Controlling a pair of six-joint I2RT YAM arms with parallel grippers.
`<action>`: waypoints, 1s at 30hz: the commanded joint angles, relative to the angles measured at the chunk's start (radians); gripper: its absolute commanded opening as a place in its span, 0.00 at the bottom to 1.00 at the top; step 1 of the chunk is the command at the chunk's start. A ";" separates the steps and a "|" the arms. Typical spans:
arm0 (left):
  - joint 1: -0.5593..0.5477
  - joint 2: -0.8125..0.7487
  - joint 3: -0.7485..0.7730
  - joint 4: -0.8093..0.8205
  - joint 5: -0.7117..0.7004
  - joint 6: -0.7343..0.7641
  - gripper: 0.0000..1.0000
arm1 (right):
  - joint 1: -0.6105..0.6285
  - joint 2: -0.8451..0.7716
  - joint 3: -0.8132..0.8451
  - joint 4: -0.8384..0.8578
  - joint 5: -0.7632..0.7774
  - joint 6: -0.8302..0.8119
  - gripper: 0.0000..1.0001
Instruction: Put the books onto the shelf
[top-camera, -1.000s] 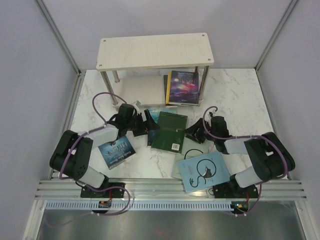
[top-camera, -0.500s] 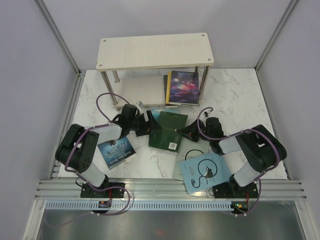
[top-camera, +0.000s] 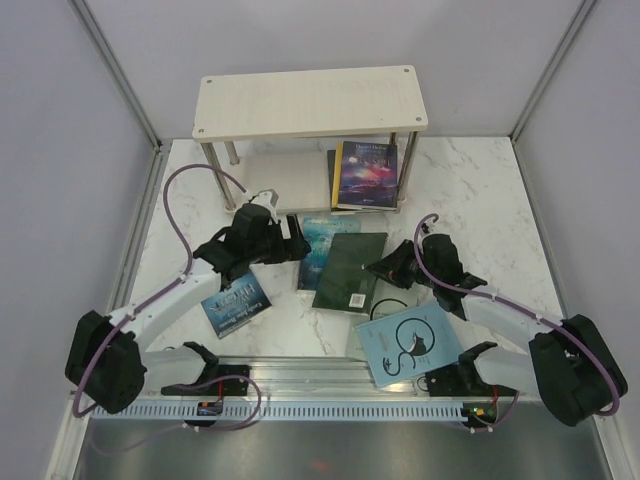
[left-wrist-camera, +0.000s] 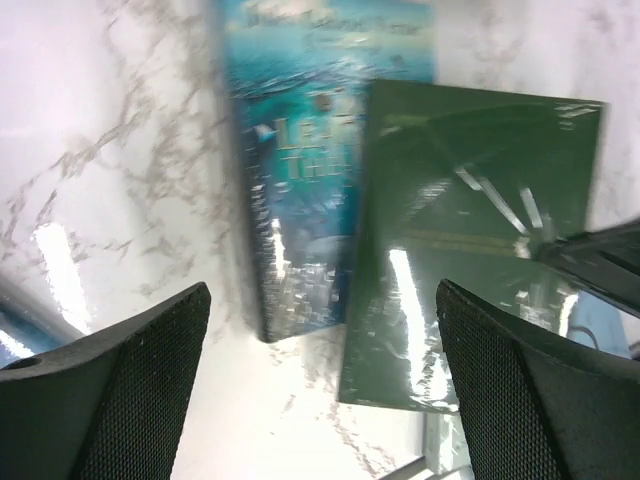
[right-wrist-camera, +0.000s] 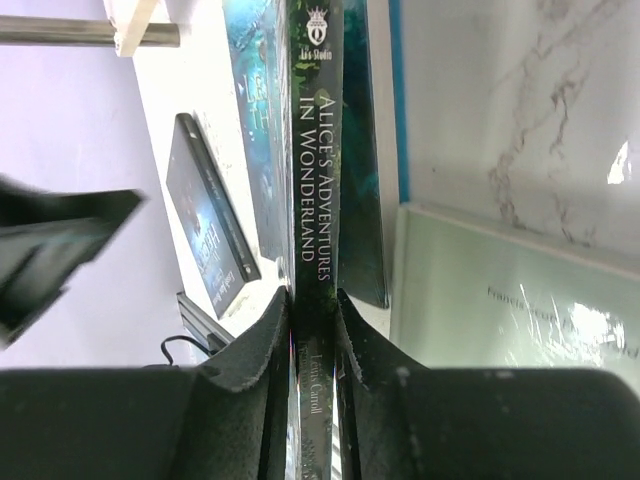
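Nearest the arm bases, on the right, a pale blue book with a black cat (top-camera: 408, 343) lies flat on the marble counter (top-camera: 470, 200), overlapping a grey book (top-camera: 357, 338) whose edge shows at its left. On the left, a small dark blue book (top-camera: 235, 301) lies flat beside the left arm.

In the middle of the counter is the dark green book (top-camera: 350, 270), its left edge overlapping a teal book (top-camera: 322, 240). The right claw (top-camera: 385, 268) is clamped on the green book's spine. The right wrist view shows both fingers (right-wrist-camera: 250, 370) pressed against it, with the title "Alice's Adventures in Wonderland" running between them. I cannot tell whether the book is lifted off the counter. The left claw (top-camera: 295, 246) hangs over the teal book with its jaws spread wide, gripping nothing.

At the far end stands the shelf (top-camera: 310, 100). On its lower board, towards the right, a dark blue fantasy book (top-camera: 365, 172) tops a short stack, with a yellow cover edge showing beneath it.
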 joint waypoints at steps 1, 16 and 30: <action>-0.131 -0.068 0.118 -0.152 -0.224 0.101 0.95 | 0.030 -0.051 0.037 -0.131 0.039 -0.014 0.00; -0.788 0.302 0.411 -0.339 -0.660 0.008 0.97 | 0.174 -0.131 0.113 -0.337 0.179 0.063 0.00; -0.911 0.590 0.584 -0.476 -0.838 -0.003 0.93 | 0.177 -0.197 0.155 -0.412 0.132 0.083 0.00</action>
